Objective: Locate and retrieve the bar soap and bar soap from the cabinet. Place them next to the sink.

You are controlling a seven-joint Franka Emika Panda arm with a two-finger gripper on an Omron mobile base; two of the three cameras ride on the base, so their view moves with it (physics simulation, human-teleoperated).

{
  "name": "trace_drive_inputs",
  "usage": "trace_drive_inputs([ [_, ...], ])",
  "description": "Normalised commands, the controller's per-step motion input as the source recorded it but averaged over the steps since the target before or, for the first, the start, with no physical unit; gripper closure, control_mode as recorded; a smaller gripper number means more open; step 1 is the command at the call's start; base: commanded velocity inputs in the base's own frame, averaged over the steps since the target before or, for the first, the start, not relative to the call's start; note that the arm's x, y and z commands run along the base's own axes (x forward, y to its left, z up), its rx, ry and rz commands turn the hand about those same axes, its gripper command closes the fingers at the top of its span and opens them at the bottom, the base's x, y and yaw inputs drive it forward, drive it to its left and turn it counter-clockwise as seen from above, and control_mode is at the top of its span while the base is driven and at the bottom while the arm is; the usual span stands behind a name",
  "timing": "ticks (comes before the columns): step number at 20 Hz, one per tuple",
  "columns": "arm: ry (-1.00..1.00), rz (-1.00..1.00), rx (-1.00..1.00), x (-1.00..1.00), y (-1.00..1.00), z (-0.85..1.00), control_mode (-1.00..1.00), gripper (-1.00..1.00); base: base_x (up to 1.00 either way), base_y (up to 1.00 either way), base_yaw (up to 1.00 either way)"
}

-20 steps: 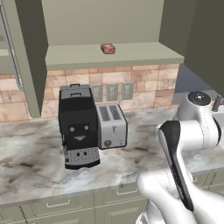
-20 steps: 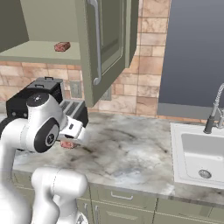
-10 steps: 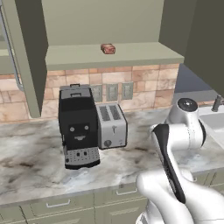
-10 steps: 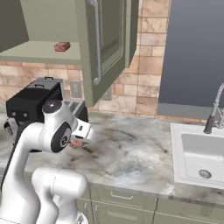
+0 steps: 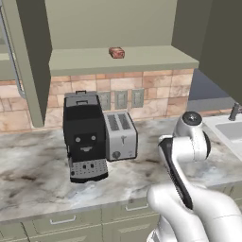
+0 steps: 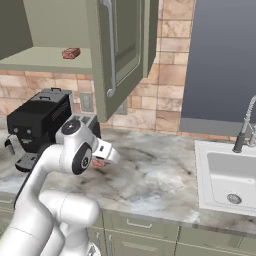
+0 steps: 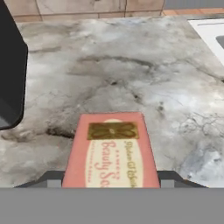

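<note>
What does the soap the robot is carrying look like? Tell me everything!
The carried bar soap is a flat rectangular block with a pinkish face, a cream oval bearing cursive lettering, and a gold bow-like emblem near its far end. It lies lengthwise between the end effector's dark finger tips, above the marbled countertop. In the right base view it peeks out reddish beneath the hand, well left of the sink.

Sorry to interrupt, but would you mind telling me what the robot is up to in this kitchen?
The arm is carrying one bar soap in its gripper above the marble counter, in front of the coffee machine and toaster. A second bar soap sits on the shelf of the open cabinet. The sink lies off to the right, with no soap beside it yet.
</note>
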Motion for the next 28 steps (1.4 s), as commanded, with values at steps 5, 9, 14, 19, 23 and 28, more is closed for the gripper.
trace_drive_inputs([
  [5,-0.01,-0.14,-0.06,0.12,-0.29,-0.26,-1.0,1.0,0.0,0.0,0.0],
  [9,-0.03,-0.18,-0.02,0.05,-0.34,-0.22,-1.0,1.0,0.0,0.0,0.0],
  [14,-0.01,-0.18,0.0,0.13,-0.5,-0.13,-1.0,1.0,0.0,0.0,0.0],
  [19,0.0,-0.16,0.0,0.23,-0.58,-0.05,-1.0,1.0,0.0,0.0,0.0],
  [23,-0.01,-0.14,0.0,0.22,-0.55,-0.1,-1.0,1.0,0.0,0.0,0.0],
  [28,-0.03,-0.1,0.0,0.28,-0.46,-0.13,-1.0,1.0,0.0,0.0,0.0],
])
